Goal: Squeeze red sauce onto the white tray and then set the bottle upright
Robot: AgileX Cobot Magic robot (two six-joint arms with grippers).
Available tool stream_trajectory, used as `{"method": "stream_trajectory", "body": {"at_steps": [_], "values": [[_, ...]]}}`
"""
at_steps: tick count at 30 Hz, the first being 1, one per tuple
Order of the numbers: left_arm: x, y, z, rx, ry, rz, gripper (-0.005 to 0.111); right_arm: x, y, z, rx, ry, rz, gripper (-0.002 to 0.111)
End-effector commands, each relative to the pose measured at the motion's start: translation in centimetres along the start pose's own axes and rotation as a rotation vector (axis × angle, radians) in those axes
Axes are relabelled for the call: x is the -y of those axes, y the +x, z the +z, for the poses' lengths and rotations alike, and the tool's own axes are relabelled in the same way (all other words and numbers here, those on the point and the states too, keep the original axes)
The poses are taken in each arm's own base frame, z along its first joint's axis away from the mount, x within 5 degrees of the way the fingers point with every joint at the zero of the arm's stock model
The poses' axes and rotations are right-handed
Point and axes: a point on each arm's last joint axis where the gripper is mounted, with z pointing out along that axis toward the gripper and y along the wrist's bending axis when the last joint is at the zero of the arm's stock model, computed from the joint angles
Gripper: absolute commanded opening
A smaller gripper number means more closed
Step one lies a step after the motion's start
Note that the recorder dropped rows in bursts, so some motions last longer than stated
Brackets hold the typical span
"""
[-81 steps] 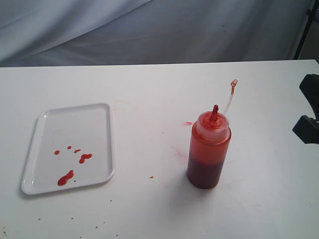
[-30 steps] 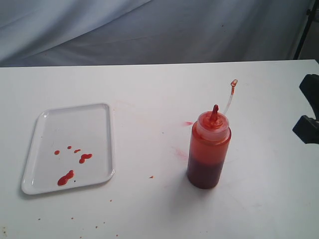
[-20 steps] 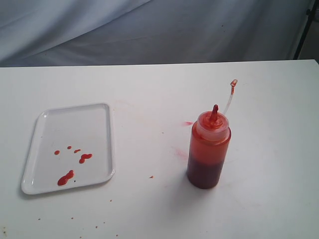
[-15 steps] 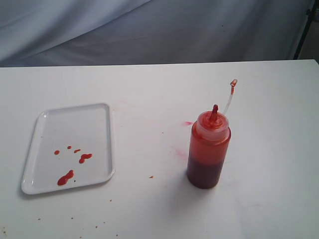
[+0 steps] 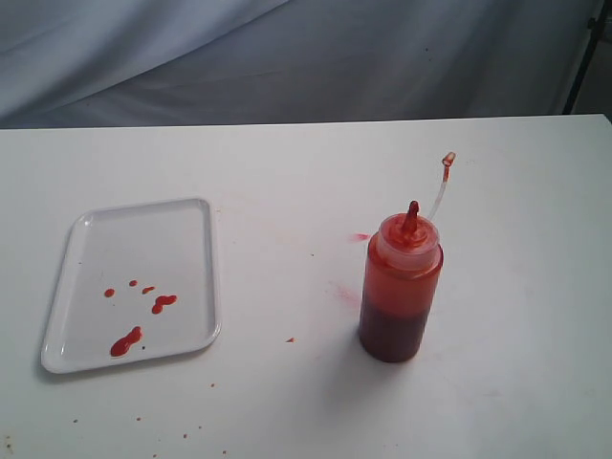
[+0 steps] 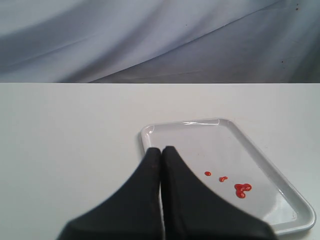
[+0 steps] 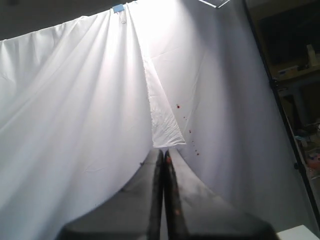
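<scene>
The bottle [image 5: 401,287] stands upright on the table right of centre, its red nozzle up and its thin tether with the tiny cap [image 5: 448,160] sticking up behind it. Dark sauce fills its lower part. The white tray [image 5: 182,215] lies flat at the left, with drops and blobs of red sauce [image 5: 126,341] on it. The left wrist view also has the white tray [image 6: 280,175] and red sauce [image 6: 242,189]. My left gripper [image 6: 162,150] is shut and empty, above the table with the tray ahead of it. My right gripper [image 7: 163,151] is shut and empty, pointing at the backdrop cloth. Neither gripper shows in the exterior view.
Faint red smears [image 5: 346,295] and tiny specks [image 5: 290,339] mark the white table between tray and bottle and along its front. A pale cloth backdrop [image 5: 287,57] hangs behind the table. A dark stand pole [image 5: 585,53] rises at the far right.
The dark right arm that stood at the right edge of the exterior view a second ago has gone out of that view. Bottle, tray and sauce have not moved.
</scene>
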Motion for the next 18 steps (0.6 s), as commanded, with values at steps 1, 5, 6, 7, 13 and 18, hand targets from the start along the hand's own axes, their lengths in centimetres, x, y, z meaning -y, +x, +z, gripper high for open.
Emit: {"method": "stream_trajectory", "body": {"at_steps": [1, 5, 6, 7, 13, 18], "values": [[0.0, 0.0, 0.0, 0.01, -0.001, -0.005, 0.0, -0.1, 0.5, -0.1, -0.045, -0.017, -0.008, 0.0], [0.0, 0.0, 0.0, 0.01, -0.001, -0.005, 0.0, -0.8, 1.3, -0.2, -0.125, -0.097, -0.107, 0.0], [0.0, 0.0, 0.0, 0.01, -0.001, -0.005, 0.0, -0.9, 1.5, -0.3, -0.145, -0.119, -0.126, 0.0], [0.0, 0.0, 0.0, 0.01, -0.001, -0.005, 0.0, -1.0, 1.5, -0.6, -0.159, -0.141, -0.14, 0.0], [0.0, 0.0, 0.0, 0.01, -0.001, -0.005, 0.0, 0.0, 1.8, -3.4, -0.115, -0.136, -0.212, 0.0], [0.0, 0.0, 0.0, 0.012, -0.001, -0.005, 0.0, 0.8, 2.3, -5.0, -0.112, -0.049, -0.246, 0.0]]}}
